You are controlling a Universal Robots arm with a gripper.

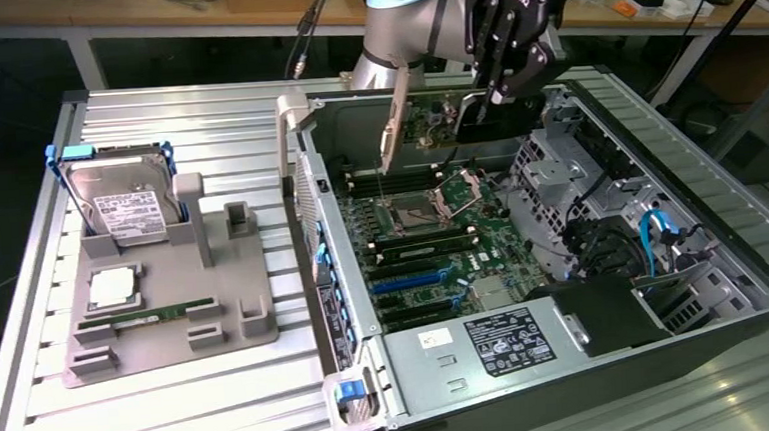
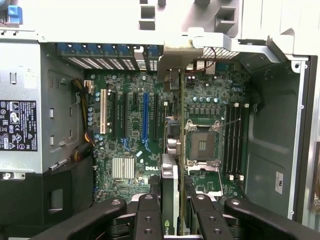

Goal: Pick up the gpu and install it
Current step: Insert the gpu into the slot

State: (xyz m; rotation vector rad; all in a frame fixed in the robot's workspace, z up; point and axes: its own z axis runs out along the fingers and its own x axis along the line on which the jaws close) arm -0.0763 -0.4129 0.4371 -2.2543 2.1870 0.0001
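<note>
Leftmost in the exterior view, the grey moulded plastic fixture tray (image 1: pixel 231 320) carries a silver hard drive with a white label (image 1: pixel 123 206). Neither is part of this step. To its right stands the open black and silver computer case (image 1: pixel 707 246) with its green motherboard (image 1: pixel 413 244) exposed.

Above the board hangs the gpu (image 1: pixel 443 122), a thin green card with a black cooler. The black multi-fingered gripper (image 1: pixel 485 104) pinches it between narrowly set fingers, clear of every slot.

The card stands on edge. Its long axis runs across the case, and its narrow silver metal bracket (image 1: pixel 393 125) leads toward the exterior view's left, facing the case's rear wall of slot openings.

In the wrist view that axis lies parallel to the long blue expansion slot (image 2: pixel 145 117), but the card sits to one side of it, nearer the processor socket.

To do this well, I judge the card must be kept upright and parallel while it is shifted sideways over the slot, with the bracket lined up with its rear opening.
</note>
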